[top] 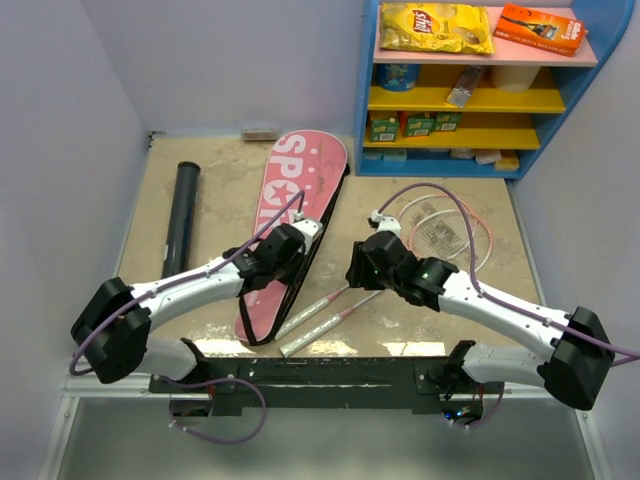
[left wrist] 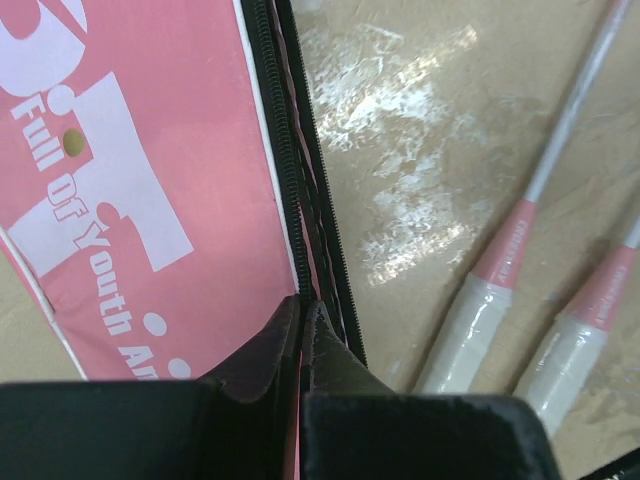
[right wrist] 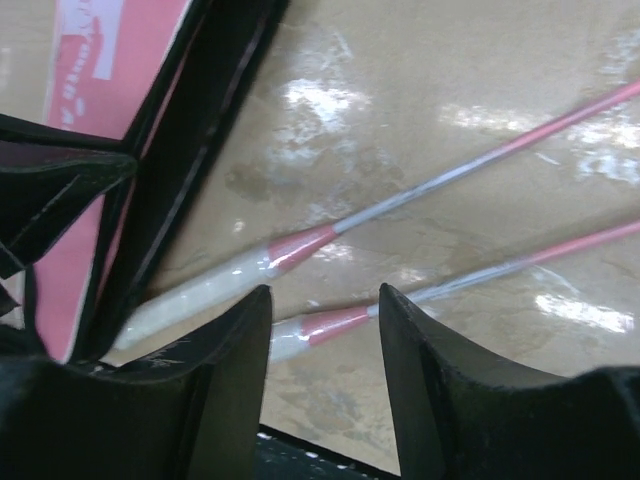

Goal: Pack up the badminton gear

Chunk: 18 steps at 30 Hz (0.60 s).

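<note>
Table (top: pixel 222 168): pink bag (top: pixel 300 180), rackets (top: pixel 315 332), black tube (top: pixel 183 215)

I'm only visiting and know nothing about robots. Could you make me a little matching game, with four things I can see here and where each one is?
Things:
1 pink bag
2 black tube
3 rackets
4 yellow snack packet

Places:
A on top of the blue shelf unit
B on the table, under the open right gripper
C zip edge pinched by the left gripper
D lying alone at the table's left side

Pairs: 1-C, 2-D, 3-B, 4-A
</note>
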Motion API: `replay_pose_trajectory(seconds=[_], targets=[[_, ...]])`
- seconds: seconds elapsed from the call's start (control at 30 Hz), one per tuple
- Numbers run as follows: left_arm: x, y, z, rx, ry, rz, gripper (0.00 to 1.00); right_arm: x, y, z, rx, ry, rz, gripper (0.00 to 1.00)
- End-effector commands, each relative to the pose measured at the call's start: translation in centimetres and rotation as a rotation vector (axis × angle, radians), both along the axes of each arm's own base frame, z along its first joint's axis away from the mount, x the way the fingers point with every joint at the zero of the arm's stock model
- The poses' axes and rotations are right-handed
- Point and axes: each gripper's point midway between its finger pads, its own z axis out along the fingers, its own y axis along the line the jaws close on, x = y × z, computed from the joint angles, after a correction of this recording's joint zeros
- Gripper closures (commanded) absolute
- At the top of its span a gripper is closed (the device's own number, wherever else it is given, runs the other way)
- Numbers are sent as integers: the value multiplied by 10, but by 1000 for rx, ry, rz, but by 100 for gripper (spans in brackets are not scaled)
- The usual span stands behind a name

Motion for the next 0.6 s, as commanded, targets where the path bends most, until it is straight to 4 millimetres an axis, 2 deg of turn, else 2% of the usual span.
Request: replay_pose_trajectory(seconds=[0.0,0.1,0.2,0.33,0.43,0.57], targets=[[-3,-16,28,-129,-36,-33,100,4,38,19,168,-25,70,47],[-5,-18,38,-167,-46,-43,100,9,53,18,199,-12,83,47],[-5,-19,55,-202,-75,-42,100,15,53,14,190,-4,47,48],[-5,-10,71,-215,-121,-17,100,28,26,14,104,-45,-88,43],[-3,1,72,-210,-138,24,100,31,2,7,14,-36,-165,37],[0,12,79,-235,-171,92,100,33,-24,-8,-54,1,-260,37]])
